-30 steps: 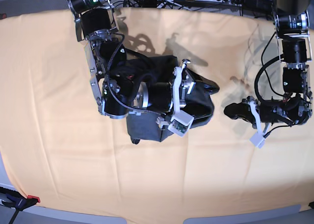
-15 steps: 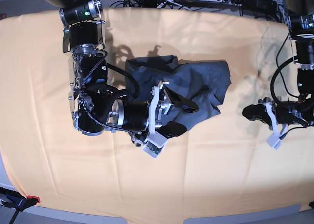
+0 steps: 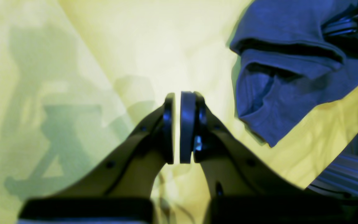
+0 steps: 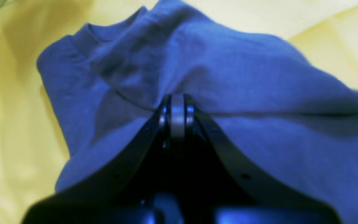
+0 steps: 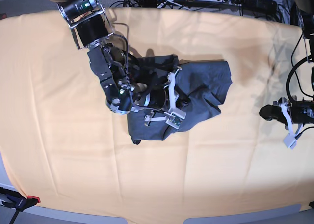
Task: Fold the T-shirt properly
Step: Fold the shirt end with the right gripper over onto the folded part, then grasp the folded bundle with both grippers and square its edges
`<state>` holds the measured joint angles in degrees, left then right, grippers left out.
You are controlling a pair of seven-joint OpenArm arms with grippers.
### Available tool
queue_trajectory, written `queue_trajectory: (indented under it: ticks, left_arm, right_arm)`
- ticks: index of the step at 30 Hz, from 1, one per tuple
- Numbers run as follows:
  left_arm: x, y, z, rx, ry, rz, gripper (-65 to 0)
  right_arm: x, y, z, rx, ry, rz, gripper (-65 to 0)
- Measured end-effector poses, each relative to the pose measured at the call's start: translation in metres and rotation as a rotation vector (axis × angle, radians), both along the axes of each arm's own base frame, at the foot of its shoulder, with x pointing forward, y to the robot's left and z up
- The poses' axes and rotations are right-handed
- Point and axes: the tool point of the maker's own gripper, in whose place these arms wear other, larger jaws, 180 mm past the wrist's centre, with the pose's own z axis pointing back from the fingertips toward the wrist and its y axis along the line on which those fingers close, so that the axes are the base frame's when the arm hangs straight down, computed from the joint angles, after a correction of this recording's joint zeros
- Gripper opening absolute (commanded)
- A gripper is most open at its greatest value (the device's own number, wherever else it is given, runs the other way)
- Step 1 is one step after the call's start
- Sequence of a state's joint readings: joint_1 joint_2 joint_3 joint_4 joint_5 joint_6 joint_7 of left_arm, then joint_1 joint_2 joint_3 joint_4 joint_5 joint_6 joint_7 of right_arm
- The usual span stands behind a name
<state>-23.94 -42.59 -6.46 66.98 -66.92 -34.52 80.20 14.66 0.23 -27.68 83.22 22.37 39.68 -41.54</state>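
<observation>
We saw the orange-yellow cloth [image 5: 49,111] covering the desk, and on it the slate-grey T-shirt [image 5: 203,89] lay crumpled, collar showing. Our right gripper [image 4: 177,109] was pressed closed against the T-shirt's folds. Well apart from the T-shirt, our left gripper [image 3: 176,124] was nearly closed, empty.

The base camera looks straight down from high up on the T-shirt [image 5: 196,94]. The right wrist camera sits very close, right over the T-shirt [image 4: 228,77]. The left wrist camera looks from one side, and all three views share the T-shirt [image 3: 291,77].
</observation>
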Motion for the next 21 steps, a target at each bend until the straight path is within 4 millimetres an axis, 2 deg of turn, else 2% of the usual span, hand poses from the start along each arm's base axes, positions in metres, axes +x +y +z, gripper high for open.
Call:
queue_trajectory:
  ticks: [2, 4, 6, 8, 10, 15, 17, 19, 21]
  left_arm:
    - [0.0, 0.0, 0.0, 0.0, 0.0, 0.0, -60.7]
    - [0.0, 0.0, 0.0, -0.003, -0.001, 0.0, -60.7]
    - [0.0, 0.0, 0.0, -0.003, -0.001, 0.0, -60.7]
    - [0.0, 0.0, 0.0, -0.003, -0.001, 0.0, -60.7]
    - [0.0, 0.0, 0.001, -0.001, -0.001, 0.0, -60.7]
    - [0.0, -0.001, 0.002, -0.01, -0.001, -0.002, -60.7]
    - [0.001, -0.015, 0.014, -0.108, -0.038, -0.032, -65.0]
    - [0.004, -0.037, 0.04, -0.279, -0.103, -0.069, -65.0]
    - [0.007, -0.039, 0.041, -0.263, -0.124, -0.082, -65.0]
  right_arm:
    - [0.006, 0.014, 0.013, 0.012, -0.082, 0.031, -65.0]
    - [0.023, 0.025, 0.037, 0.057, -0.141, -0.006, -65.0]
    - [0.05, 0.021, 0.054, 0.038, -0.199, -0.094, -65.0]
    - [0.074, 0.008, 0.063, -0.006, -0.25, -0.185, -65.0]
    - [0.088, -0.007, 0.06, -0.082, -0.265, -0.265, -65.0]
    - [0.098, -0.026, 0.055, -0.214, -0.266, -0.295, -65.0]
    - [0.103, -0.035, 0.055, -0.226, -0.271, -0.308, -65.0]
    - [0.108, -0.052, 0.051, -0.241, -0.261, -0.341, -65.0]
    - [0.118, -0.076, 0.049, -0.247, -0.244, -0.426, -65.0]
